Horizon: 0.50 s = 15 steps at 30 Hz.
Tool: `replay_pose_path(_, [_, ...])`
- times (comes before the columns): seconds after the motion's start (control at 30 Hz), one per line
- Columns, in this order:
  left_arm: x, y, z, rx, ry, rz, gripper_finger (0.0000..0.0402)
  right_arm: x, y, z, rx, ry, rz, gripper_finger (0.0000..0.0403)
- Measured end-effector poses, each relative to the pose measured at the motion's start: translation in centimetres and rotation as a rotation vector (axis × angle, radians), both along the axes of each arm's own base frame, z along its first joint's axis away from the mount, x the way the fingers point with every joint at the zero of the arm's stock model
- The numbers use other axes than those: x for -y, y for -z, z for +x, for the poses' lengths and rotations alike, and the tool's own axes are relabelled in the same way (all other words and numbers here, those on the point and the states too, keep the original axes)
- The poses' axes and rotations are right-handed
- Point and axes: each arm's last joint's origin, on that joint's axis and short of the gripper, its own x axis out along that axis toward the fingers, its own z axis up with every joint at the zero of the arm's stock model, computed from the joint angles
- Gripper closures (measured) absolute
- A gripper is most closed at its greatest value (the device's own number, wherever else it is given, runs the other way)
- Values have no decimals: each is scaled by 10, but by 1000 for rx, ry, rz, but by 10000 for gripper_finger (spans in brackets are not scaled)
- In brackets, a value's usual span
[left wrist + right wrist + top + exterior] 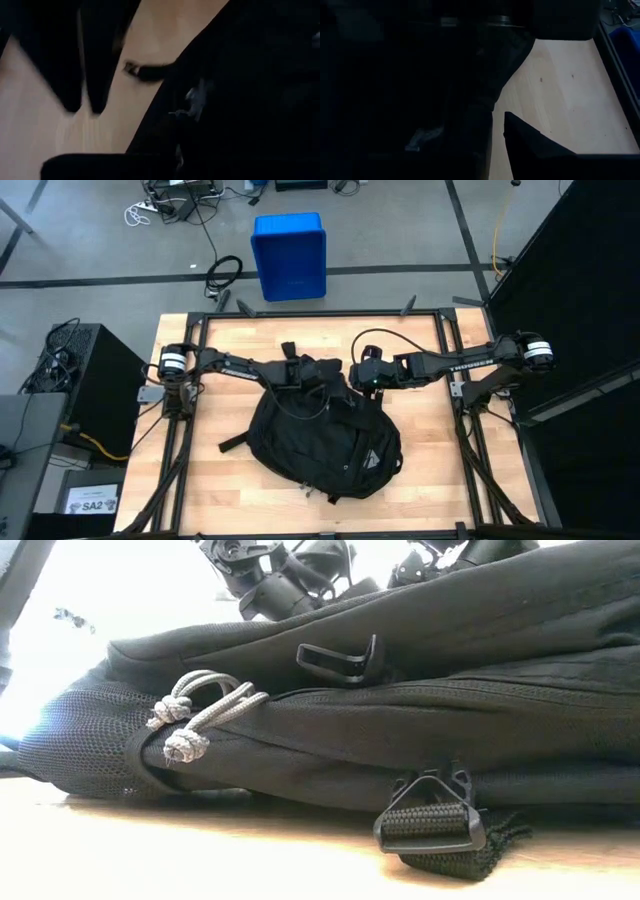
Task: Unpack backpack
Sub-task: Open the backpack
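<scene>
Lying flat in the middle of the wooden table (200, 380), the backpack (325, 440) has its top end toward the far edge, where both arms meet it. The left gripper (318, 372) is pressed together at the bag's top fabric, though what it pinches is hidden. The right gripper (352, 375), also closed, sits just beside it against the same dark folds.

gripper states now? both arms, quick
Left tool: shut, at the top edge of the backpack; what it grips can't be told.
Right tool: shut, also at the backpack's top; hold can't be told.
</scene>
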Motion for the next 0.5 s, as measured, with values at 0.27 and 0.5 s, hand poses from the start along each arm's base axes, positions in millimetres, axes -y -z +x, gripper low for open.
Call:
replay_pose_path(0.27, [28,-13,5,124,215,-107,401,1,-3,-1,10,10,-17,379])
replay_pose_path(0.5, [71,-14,1,120,388,-192,402,-1,-3,-1,5,-19,-19,375])
